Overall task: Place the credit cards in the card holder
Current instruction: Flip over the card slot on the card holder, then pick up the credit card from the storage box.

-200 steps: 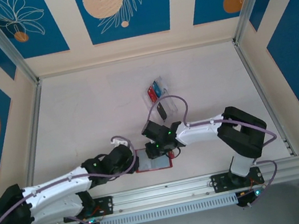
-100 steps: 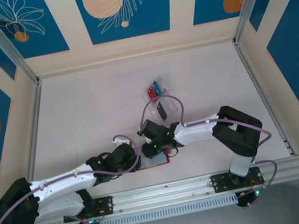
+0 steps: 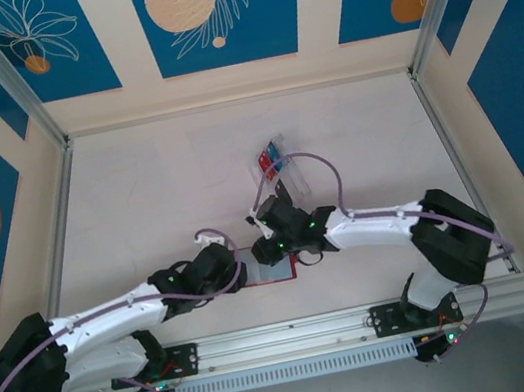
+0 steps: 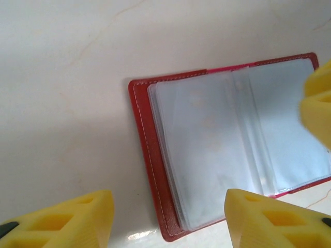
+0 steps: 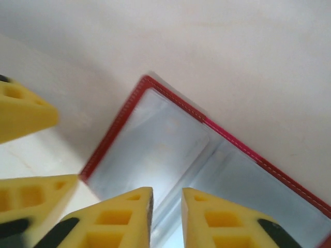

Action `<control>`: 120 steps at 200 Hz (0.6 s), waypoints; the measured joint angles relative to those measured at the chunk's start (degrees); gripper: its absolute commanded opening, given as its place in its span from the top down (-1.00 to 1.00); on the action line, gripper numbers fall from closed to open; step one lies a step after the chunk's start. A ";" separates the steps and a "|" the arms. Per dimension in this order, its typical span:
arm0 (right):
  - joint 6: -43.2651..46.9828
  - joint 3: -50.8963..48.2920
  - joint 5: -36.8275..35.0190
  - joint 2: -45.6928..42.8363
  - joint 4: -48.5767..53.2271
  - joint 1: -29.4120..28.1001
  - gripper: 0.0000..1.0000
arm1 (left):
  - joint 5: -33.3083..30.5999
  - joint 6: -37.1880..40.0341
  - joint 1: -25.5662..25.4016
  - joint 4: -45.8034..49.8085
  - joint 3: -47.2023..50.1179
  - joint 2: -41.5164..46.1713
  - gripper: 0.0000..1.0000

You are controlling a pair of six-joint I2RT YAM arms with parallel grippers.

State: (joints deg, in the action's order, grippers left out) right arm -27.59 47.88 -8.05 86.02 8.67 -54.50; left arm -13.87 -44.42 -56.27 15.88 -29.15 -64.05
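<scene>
The card holder (image 4: 227,139) lies open and flat near the table's front edge (image 3: 277,271), red cover down, clear grey-blue sleeves up. My left gripper (image 4: 170,222) hovers open over its lower left corner, one yellow finger (image 4: 77,219) off the cover and the other over the sleeves. My right gripper (image 5: 166,206) hangs over the holder's (image 5: 155,150) middle fold. Its jaws stand a narrow gap apart with nothing between them. A red and a blue credit card (image 3: 270,159) stand in the clear tray behind.
The clear plastic tray (image 3: 290,179) sits just behind the right wrist, under its purple cable. The left gripper's yellow fingers (image 5: 23,111) crowd the holder's left end in the right wrist view. An aluminium rail (image 3: 296,332) runs along the near edge.
My left gripper has stayed at the holder's left edge and opened a little wider. The right arm has stretched out and its jaws have parted slightly.
</scene>
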 measured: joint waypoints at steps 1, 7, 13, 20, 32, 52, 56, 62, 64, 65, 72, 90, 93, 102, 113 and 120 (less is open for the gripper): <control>0.02 0.00 -0.04 -0.17 0.04 0.02 0.46 | 0.00 0.00 0.02 0.00 -0.07 -0.04 -0.18; -0.07 0.02 -0.63 -1.60 0.70 0.20 0.40 | 0.17 0.09 0.28 0.00 -0.63 -0.61 -0.17; -0.35 0.13 -1.42 -2.97 1.73 0.44 0.33 | 0.39 0.33 0.55 -0.13 -1.14 -1.22 -0.16; -0.66 0.48 -2.56 -4.07 3.10 0.81 0.28 | 0.57 0.63 0.83 -0.26 -1.68 -2.05 -0.16; -1.31 1.70 -4.87 -5.25 5.86 1.99 0.20 | 1.05 1.18 1.36 -0.61 -2.40 -3.61 -0.15; -2.45 4.76 -8.24 -5.66 10.47 5.09 0.05 | 2.12 1.57 2.19 -1.79 -2.64 -5.97 -0.12; -2.36 5.49 -8.85 -5.66 11.45 5.81 0.04 | 2.32 1.60 2.29 -1.97 -2.67 -6.36 -0.12; -2.78 6.47 -9.88 -5.66 12.72 6.82 0.02 | 2.54 1.77 2.54 -2.19 -2.69 -7.13 -0.12; -2.84 6.82 -10.21 -5.64 13.14 7.15 0.02 | 2.62 1.81 2.60 -2.29 -2.71 -7.37 -0.12; -2.86 6.93 -10.32 -5.64 13.27 7.23 0.01 | 2.64 1.84 2.62 -2.32 -2.71 -7.48 -0.12; -3.04 8.17 -11.34 -5.64 14.75 8.39 -0.01 | 2.99 2.03 2.84 -2.62 -2.73 -8.24 -0.11; -3.06 11.65 -13.16 -5.18 18.10 11.47 -0.02 | 3.41 2.60 3.19 -3.37 -2.89 -9.77 -0.11; -3.04 12.35 -13.44 -5.01 18.53 12.07 -0.02 | 3.41 2.64 3.19 -3.48 -2.93 -10.05 -0.11; -2.95 14.08 -13.88 -4.35 19.52 13.40 0.01 | 3.58 2.71 3.30 -3.82 -3.06 -10.75 -0.10; -2.49 16.63 -14.29 -2.93 20.83 15.10 0.08 | 3.87 2.86 3.41 -4.59 -3.15 -11.63 -0.09; -2.14 18.16 -14.45 -1.75 21.27 15.96 0.11 | 4.07 2.91 3.41 -5.05 -3.17 -12.15 -0.08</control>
State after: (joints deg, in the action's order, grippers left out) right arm -29.74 66.04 -22.50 84.27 29.93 -38.54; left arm -9.80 -41.52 -52.86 10.83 -32.32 -76.20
